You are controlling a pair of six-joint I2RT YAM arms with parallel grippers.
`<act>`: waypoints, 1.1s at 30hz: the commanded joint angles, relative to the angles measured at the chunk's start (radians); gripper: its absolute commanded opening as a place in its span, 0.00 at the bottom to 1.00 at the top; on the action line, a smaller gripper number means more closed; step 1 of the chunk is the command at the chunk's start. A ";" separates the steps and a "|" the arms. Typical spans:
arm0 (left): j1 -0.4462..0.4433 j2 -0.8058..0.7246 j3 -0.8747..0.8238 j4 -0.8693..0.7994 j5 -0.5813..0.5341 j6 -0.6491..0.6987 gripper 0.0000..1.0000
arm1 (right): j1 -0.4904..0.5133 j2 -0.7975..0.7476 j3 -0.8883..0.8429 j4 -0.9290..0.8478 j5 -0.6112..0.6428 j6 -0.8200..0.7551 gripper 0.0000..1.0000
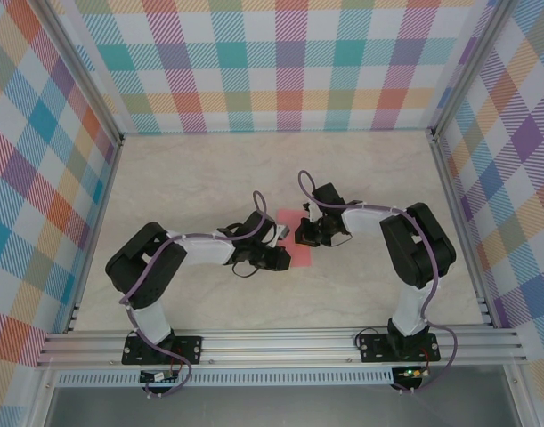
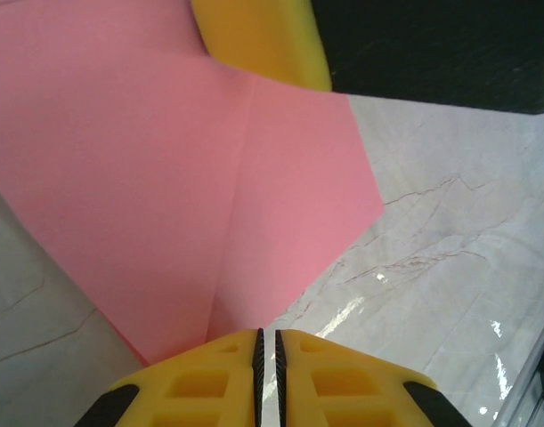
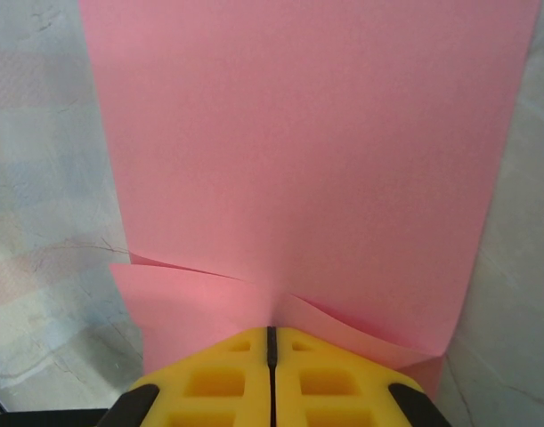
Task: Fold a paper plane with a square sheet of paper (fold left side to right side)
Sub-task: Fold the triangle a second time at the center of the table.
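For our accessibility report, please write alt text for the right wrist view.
Folded salmon-pink paper stretches up the frame from two yellow jaws shut on its near edge, where its layers gape slightly. Pale marbled table shows on both sides.

Bright, even light; blur up close.
The overhead view is rendered sharp, with faint shadows cast under the arms on the surface [image 1: 361,160]. White glare streaks are seen on it in the left wrist view. The square sheet of paper [image 3: 307,133] is evenly lit; the right claw [image 3: 272,334] is blurred at the frame's foot.
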 commanded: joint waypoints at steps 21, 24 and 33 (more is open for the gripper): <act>0.015 -0.020 -0.075 0.077 -0.019 -0.049 0.14 | 0.002 0.025 0.007 -0.090 0.056 -0.032 0.07; 0.023 -0.032 -0.103 0.092 -0.013 -0.062 0.14 | 0.002 0.027 0.007 -0.095 0.060 -0.033 0.07; 0.053 -0.154 -0.154 0.127 0.054 -0.088 0.12 | 0.002 0.027 0.014 -0.098 0.053 -0.033 0.07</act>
